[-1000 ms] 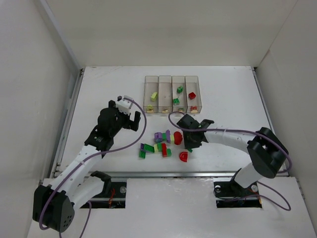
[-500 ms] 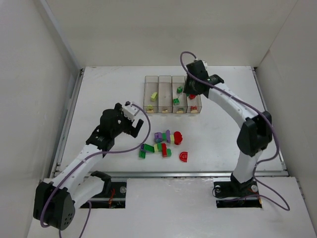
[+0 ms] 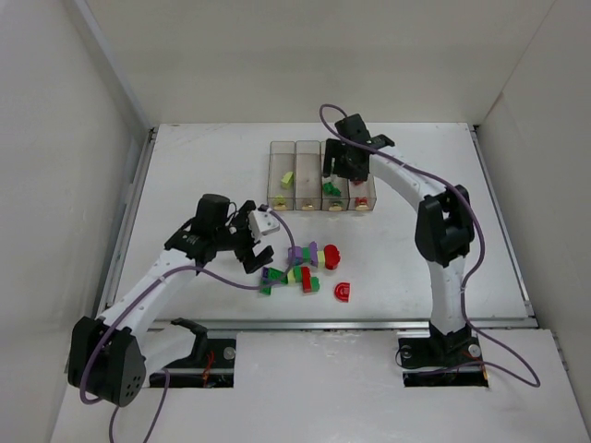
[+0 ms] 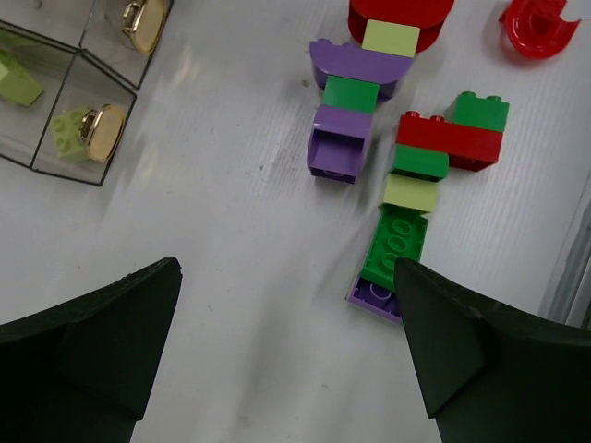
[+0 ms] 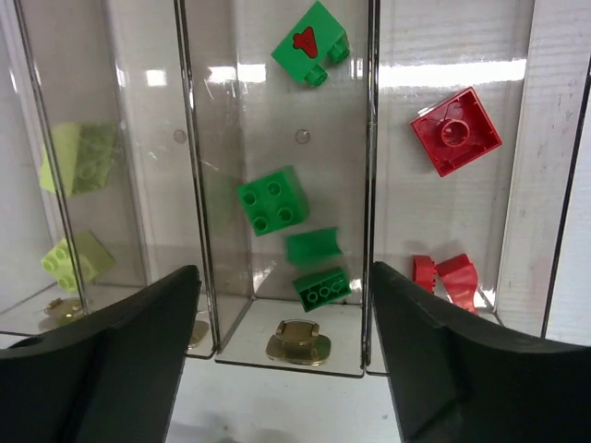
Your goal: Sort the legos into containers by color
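Observation:
The four clear containers (image 3: 308, 148) stand in a row at the back. My right gripper (image 3: 342, 173) hangs open over the third one (image 5: 217, 138), which holds several green legos (image 5: 271, 200); one small green brick (image 5: 322, 287) lies near its tan spot. Nothing is between the right fingers. Red legos (image 5: 456, 130) lie in the bin to the right, yellow-green ones (image 5: 78, 158) to the left. My left gripper (image 3: 253, 245) is open just left of the loose pile (image 3: 304, 264). A green plate on a purple piece (image 4: 395, 244) lies by its right finger (image 4: 443, 360).
A red round piece (image 3: 332, 257) and a red arch (image 3: 343, 292) lie at the right of the pile. The pile also holds purple (image 4: 338, 143), red (image 4: 449, 142) and yellow-green (image 4: 410, 193) bricks. White walls close in the table on three sides.
My right arm swung from the pile up to the bins, shifted from the red bin to the green one, and opened. My left gripper moved right, up to the pile.

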Controlling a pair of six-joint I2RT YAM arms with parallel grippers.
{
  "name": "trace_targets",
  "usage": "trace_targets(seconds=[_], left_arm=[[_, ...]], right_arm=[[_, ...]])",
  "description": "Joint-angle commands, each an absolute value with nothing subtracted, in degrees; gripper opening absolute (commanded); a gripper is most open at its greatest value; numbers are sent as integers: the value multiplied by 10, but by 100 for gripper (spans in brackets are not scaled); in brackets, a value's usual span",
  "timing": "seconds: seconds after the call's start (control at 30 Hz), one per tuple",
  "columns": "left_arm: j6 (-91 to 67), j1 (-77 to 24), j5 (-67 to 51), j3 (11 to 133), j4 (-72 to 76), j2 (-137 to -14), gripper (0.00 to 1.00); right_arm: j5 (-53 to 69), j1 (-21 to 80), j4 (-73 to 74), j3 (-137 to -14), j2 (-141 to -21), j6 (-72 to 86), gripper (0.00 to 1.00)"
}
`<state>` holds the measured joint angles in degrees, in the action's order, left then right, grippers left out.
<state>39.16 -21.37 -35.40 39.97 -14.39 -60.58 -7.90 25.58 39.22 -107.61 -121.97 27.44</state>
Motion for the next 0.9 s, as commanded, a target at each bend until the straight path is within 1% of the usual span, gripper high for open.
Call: trace_targets(seconds=[0.0,0.03,0.1,0.2,0.3,0.37,0.4,0.43,0.47,0.53,0.57,0.67,0.87], left_arm=[[458,-213,-415,438,-196,-616,99],[458,-213,-415,438,-196,-616,99],[466,-213,-415,438,-196,-621,99],[466,-213,-415,443,-190,-621,99],[461,-213,-410,438,-183,-621,99],[448,-213,-404,429,-166,-610,99],[429,-213,-394,417,-144,-610,99],[416,-213,-386,410,-129,-604,99],[401,-213,-376,403,-114,-599,99],[359,-213,-346,385,-68,-599,99],[349,-213,-336,385,-55,-599,99],[331,-213,-310,373,-22,-599,99],[324,-223,-295,367,-11,-599,99]], right_arm=[[-70,257,387,-1095,-1195,259,81],[-70,257,387,-1087,-1187,259,94],[-77,257,381,-1066,-1159,259,96],[-91,263,388,-1028,-1122,246,96],[-105,300,411,-973,-1053,215,96],[-120,327,438,-895,-993,209,96],[-126,357,445,-863,-974,214,96],[-126,374,451,-800,-955,221,96],[-119,392,457,-767,-918,241,96],[-84,441,457,-705,-884,264,96],[-70,454,448,-654,-858,278,96],[-39,490,433,-586,-836,330,96],[-54,534,415,-549,-853,360,98]])
